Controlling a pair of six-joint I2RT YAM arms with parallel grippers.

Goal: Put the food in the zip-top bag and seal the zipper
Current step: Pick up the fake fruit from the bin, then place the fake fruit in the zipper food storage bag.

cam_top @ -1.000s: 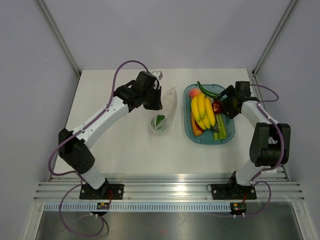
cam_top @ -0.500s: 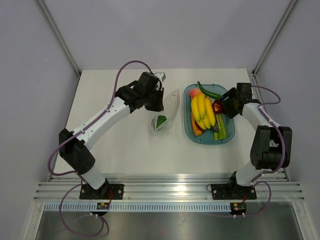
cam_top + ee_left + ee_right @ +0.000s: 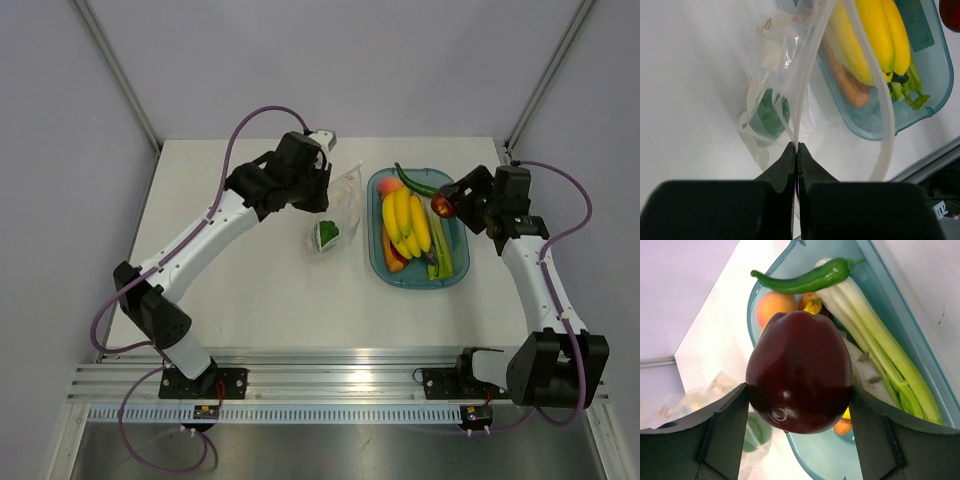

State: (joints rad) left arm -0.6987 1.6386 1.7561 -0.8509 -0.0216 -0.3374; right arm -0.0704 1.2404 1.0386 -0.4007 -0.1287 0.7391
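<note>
The left end effector (image 3: 795, 162) is pressed narrow, pinching an edge of the clear crinkly plastic zip-top bag (image 3: 343, 200) and holding it up off the white worktop (image 3: 240, 290), just left of the teal oval plastic tray (image 3: 456, 276). The bag's lower end rests on the worktop with a green round toy fruit (image 3: 768, 118) inside it. Its narrow ridged zipper strip (image 3: 886, 115) curves away from the pinched side, so the mouth gapes.

The right end effector (image 3: 450, 203) grips a dark red glossy toy apple (image 3: 800, 372) between its two fingers, held above the far right part of the tray. In the tray lie a yellow toy banana bunch (image 3: 405, 222), a long green chilli pepper (image 3: 416, 184), pale green celery stalks (image 3: 441, 256), a peach-coloured round fruit (image 3: 774, 307) and an orange piece (image 3: 393, 257).
</note>
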